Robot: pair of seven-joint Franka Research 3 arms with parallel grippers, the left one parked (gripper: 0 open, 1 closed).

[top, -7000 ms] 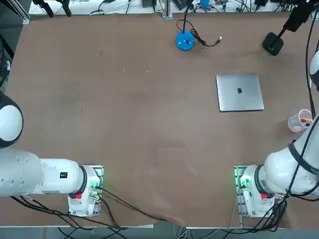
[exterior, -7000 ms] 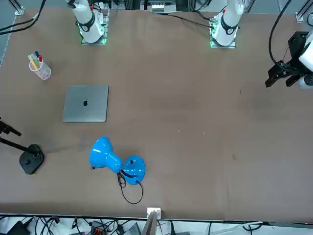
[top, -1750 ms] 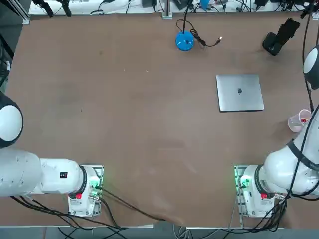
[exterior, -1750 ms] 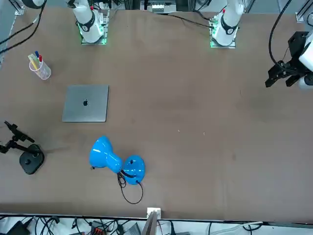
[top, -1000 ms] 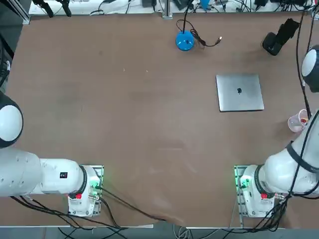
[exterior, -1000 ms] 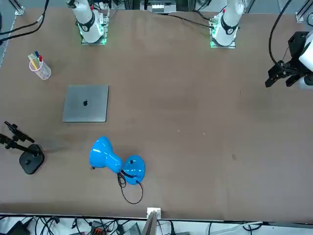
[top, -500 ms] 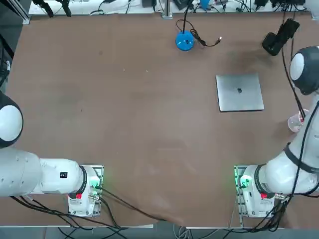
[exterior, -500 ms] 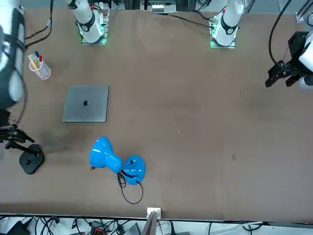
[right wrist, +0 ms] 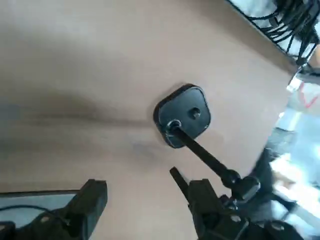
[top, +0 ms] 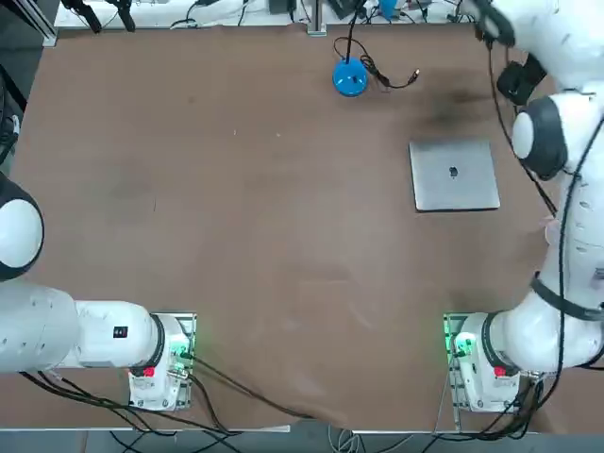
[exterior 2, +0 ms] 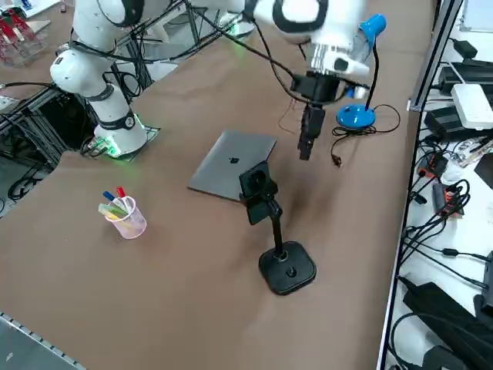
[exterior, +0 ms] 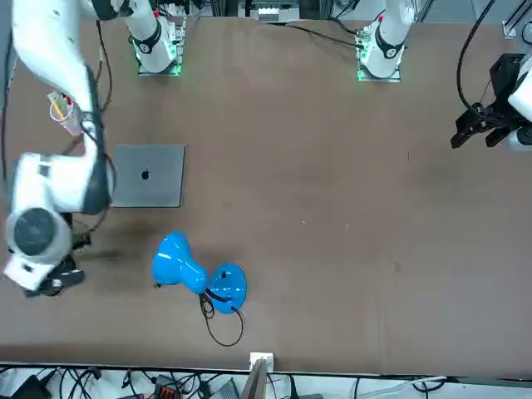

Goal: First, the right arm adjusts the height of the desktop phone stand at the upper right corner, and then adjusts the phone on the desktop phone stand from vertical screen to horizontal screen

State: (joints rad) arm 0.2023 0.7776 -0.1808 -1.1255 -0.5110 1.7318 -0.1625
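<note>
The desktop phone stand (exterior 2: pixel 287 268) stands near the table's far right corner, its slim arm angled up to the phone (exterior 2: pixel 255 183), a small dark slab clamped at the top. My right gripper (exterior 2: pixel 305 153) hangs fingers down a short way from the phone, on the blue lamp's side, not touching it. In the wrist view the gripper (right wrist: pixel 145 210) is open with nothing between its fingers (right wrist: pixel 92 199), and the stand's base (right wrist: pixel 182 114) lies below. From overhead the right arm (top: pixel 552 57) covers most of the stand (top: pixel 517 83).
A silver laptop (exterior 2: pixel 231 166) lies shut beside the stand. A blue gooseneck lamp (exterior 2: pixel 356 116) with a loose cable stands further along the far edge. A clear cup of pens (exterior 2: pixel 123 212) sits nearer the arm's base. Cables and boxes crowd the table's far edge.
The stand's arm folded lower several seconds ago. In the last second the right arm swung in from the table's right edge and now hangs over the stand, still open.
</note>
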